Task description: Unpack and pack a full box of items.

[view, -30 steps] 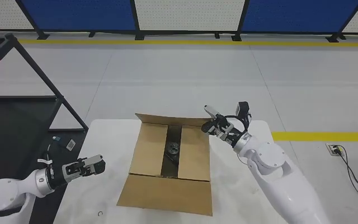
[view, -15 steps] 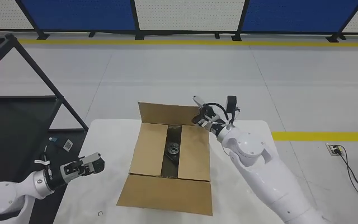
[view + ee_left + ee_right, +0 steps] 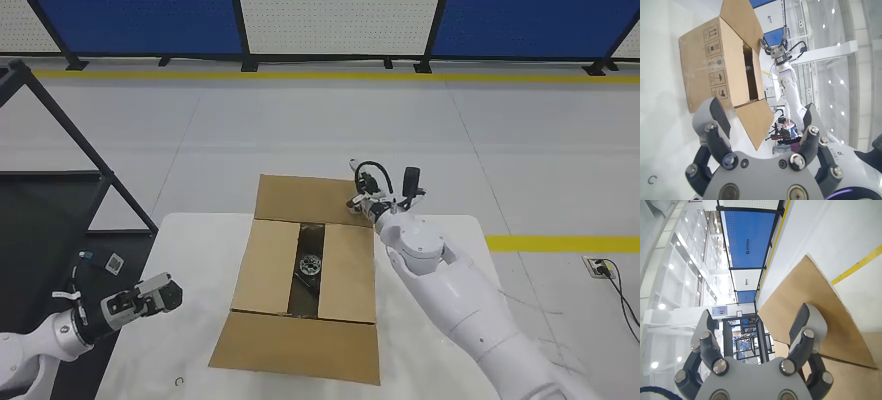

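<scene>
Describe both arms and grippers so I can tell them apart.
Both arms are glossy white. The left gripper and right gripper share grey screwed plates, black linkages, white-backed fingers with black textured pads. Black cables loop at the right wrist; black bands ring the left.

1. The right arm (image 3: 450, 290), on the right of the box (image 3: 300, 290), is a smooth white shell with rounded joints.
2. A black cable (image 3: 372, 167) loops at its wrist, by the box's far edge.
3. The left arm (image 3: 40, 335), left of the box, is white with a grey band and a black wrist.
4. The left gripper (image 3: 762, 106) and right gripper (image 3: 755, 308) share grey plates, black links, bright round screws and pale fingers (image 3: 810, 321) with black ribbed pads.
</scene>
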